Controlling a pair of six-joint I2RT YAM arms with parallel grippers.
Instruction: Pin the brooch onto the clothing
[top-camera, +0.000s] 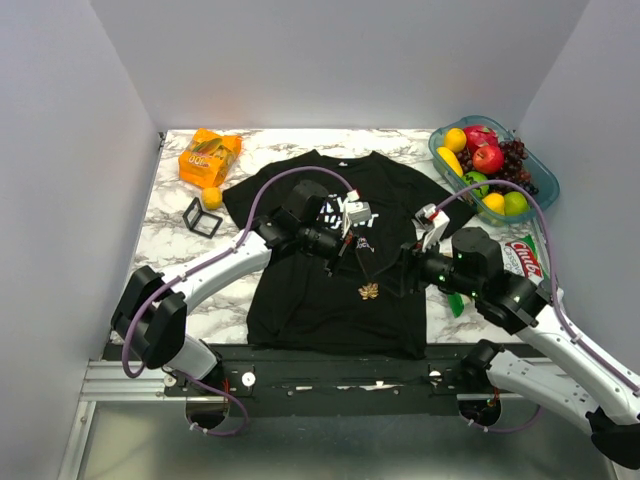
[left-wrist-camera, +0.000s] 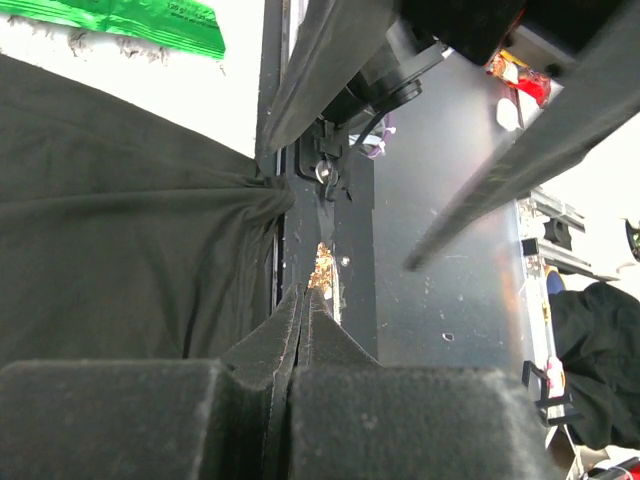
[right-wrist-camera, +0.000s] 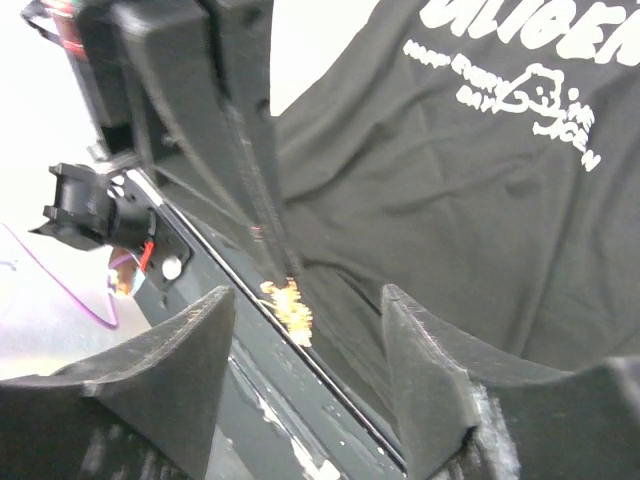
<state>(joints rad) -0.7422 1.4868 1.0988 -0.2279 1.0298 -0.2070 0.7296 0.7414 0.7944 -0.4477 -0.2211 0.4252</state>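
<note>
Brooch (top-camera: 369, 291) is held in the air above the lower front of the black T-shirt (top-camera: 300, 300), just ahead of the left hand (left-wrist-camera: 305, 297). That hand's fingers are pressed fully together, their tips right at the ornament, pinching its edge. The right hand (right-wrist-camera: 308, 294) gapes wide and empty, with the brooch just beyond the gap between its fingers.

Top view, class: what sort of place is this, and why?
Probably a robot lab cell: plain walls box in a marble-patterned table, with a T-shirt and fruit tray staged as props.
</note>
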